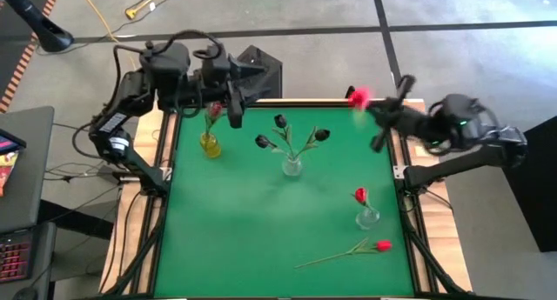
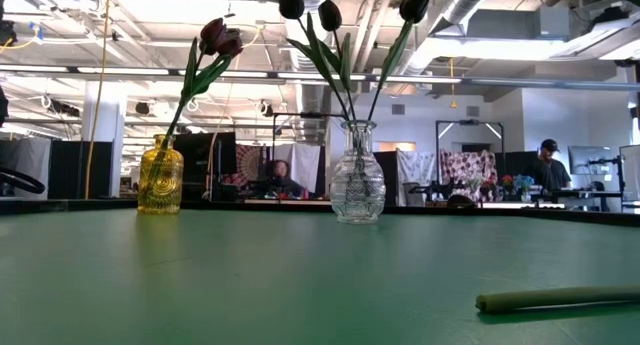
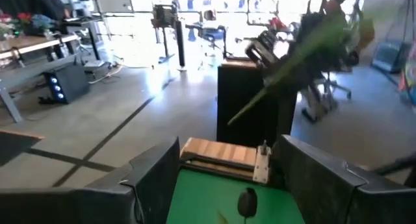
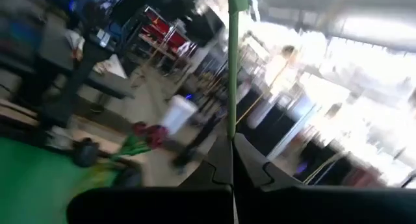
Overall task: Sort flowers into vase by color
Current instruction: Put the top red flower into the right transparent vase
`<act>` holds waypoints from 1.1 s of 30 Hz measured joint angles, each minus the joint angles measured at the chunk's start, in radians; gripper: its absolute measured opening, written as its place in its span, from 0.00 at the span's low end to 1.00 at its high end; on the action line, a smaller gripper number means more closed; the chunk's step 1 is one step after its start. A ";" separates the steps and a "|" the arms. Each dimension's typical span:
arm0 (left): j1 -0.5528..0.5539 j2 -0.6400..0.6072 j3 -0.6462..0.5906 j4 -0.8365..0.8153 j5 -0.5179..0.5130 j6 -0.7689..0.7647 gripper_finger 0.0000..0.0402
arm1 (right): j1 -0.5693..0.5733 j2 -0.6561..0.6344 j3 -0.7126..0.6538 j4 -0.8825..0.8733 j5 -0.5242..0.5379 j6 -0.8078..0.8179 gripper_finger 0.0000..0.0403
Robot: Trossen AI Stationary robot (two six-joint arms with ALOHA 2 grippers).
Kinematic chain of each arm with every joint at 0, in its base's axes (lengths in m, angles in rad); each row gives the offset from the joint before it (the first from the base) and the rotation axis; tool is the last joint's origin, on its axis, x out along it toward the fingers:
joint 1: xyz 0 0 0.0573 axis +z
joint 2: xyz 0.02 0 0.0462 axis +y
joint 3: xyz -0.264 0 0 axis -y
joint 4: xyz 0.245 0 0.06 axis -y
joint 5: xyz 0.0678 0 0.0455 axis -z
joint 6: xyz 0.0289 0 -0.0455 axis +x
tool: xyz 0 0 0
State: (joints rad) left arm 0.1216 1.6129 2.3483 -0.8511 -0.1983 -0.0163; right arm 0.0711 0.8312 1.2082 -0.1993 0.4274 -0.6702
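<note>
Red tulip (image 1: 358, 97), held at the surface's (image 1: 261, 222) far right corner.
Stem clamped in the right claw (image 1: 380, 115), running lengthwise from the claw, head pointed outward; left claw (image 1: 233, 104) seen parted, above the yellow vase (image 1: 209, 144).

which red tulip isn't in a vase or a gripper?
The red tulip lying flat on the green mat near the front right. One other stands in the small clear vase; another is held by the right gripper.
</note>
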 joint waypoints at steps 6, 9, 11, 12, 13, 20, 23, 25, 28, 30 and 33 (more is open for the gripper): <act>-0.004 0.009 -0.007 -0.036 0.019 0.057 0.63 | 0.004 -0.109 0.044 -0.313 -0.081 0.375 0.04; -0.004 0.010 -0.031 -0.028 0.029 0.060 0.63 | 0.033 -0.165 0.044 -0.408 -0.111 0.506 0.04; -0.004 0.011 -0.032 -0.037 0.030 0.060 0.63 | 0.058 -0.206 0.044 -0.468 -0.111 0.576 0.04; -0.004 0.011 -0.032 -0.036 0.030 0.060 0.63 | 0.071 -0.226 0.042 -0.492 -0.111 0.611 0.04; -0.004 0.011 -0.032 -0.034 0.030 0.059 0.63 | 0.082 -0.248 0.033 -0.504 -0.111 0.647 0.04; -0.004 0.010 -0.031 -0.033 0.030 0.048 0.63 | 0.152 -0.389 -0.221 -0.457 -0.112 0.881 0.04; -0.004 0.010 -0.031 -0.029 0.030 0.048 0.63 | 0.195 -0.448 -0.336 -0.342 -0.163 0.957 0.04; -0.004 0.010 -0.031 -0.029 0.030 0.048 0.63 | 0.235 -0.484 -0.386 -0.320 -0.191 1.005 0.04; -0.004 0.010 -0.031 -0.027 0.030 0.049 0.63 | 0.300 -0.540 -0.437 -0.320 -0.189 1.042 0.04; -0.004 0.010 -0.031 -0.022 0.029 0.049 0.63 | 0.341 -0.580 -0.464 -0.306 -0.173 1.055 0.04; -0.004 0.010 -0.031 -0.023 0.027 0.049 0.63 | 0.404 -0.621 -0.527 -0.239 -0.220 1.037 0.04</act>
State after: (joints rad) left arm 0.1173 1.6230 2.3169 -0.8738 -0.1710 0.0330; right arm 0.4756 0.2106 0.6811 -0.4385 0.2072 0.3671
